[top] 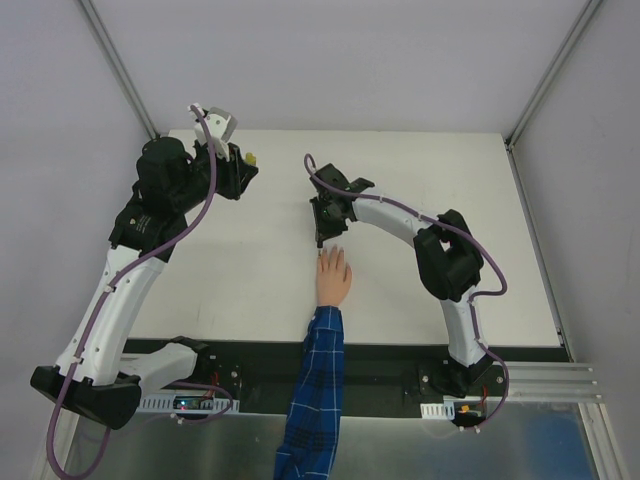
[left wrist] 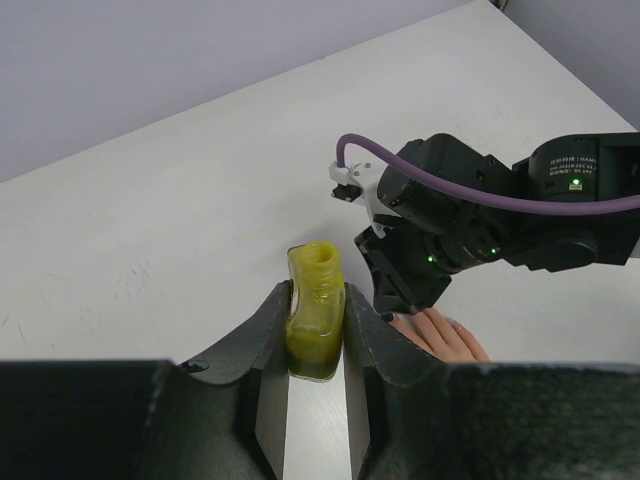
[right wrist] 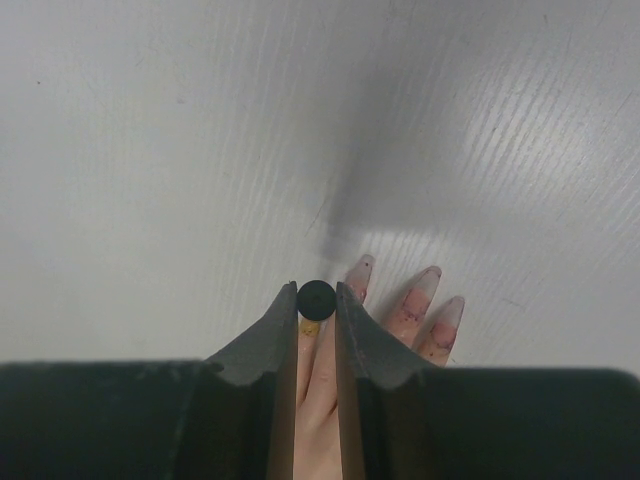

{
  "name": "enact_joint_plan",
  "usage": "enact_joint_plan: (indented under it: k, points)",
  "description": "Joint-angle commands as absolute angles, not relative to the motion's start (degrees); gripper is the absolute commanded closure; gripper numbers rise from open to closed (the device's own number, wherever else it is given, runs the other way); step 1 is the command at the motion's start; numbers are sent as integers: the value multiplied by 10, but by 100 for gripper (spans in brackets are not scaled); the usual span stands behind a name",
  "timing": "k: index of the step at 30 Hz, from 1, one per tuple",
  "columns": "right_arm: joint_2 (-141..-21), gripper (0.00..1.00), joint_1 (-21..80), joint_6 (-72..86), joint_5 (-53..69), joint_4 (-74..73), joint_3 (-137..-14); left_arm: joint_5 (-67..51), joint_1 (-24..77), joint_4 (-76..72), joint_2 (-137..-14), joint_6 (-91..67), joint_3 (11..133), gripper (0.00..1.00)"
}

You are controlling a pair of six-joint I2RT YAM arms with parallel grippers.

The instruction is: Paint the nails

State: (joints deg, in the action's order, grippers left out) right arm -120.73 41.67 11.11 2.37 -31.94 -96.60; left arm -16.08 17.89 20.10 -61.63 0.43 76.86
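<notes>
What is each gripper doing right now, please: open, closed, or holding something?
Left gripper: closed on the uncapped yellow polish bottle.
Right gripper: closed on a round black brush cap, over the nails.

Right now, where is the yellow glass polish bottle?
Top view: the bottle is at the far left of the white table, clamped in the left end effector.

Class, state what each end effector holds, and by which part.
Left end effector: open polish bottle, gripped by its body. Right end effector: round black cap, pinched at its sides.
</notes>
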Motion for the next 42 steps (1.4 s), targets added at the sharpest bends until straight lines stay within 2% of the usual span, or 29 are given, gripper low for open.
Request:
enact_joint_plan:
  k: [1,21,27,31,37,42]
  points:
    - [-1186,100,425,112,26,-323,-967,-171,174,192,-597,2,765,100]
    - [-1172,100,428,112,22,-328,-976,-172,174,190,-593,2,762,100]
    - [-1164,100,422,120,31,-335,-1013,-174,174,190,-595,2,766,100]
    - [-1176,100,421,117,42,-385,-1101,-174,173,186,-587,-19,766,100]
    - [-1131,100,410,116,24,-406,-1129,-160,173,171,-554,-54,750,100]
    - [-1033,100,395,100,7,-404,-1075,-165,173,143,-499,-105,694,100]
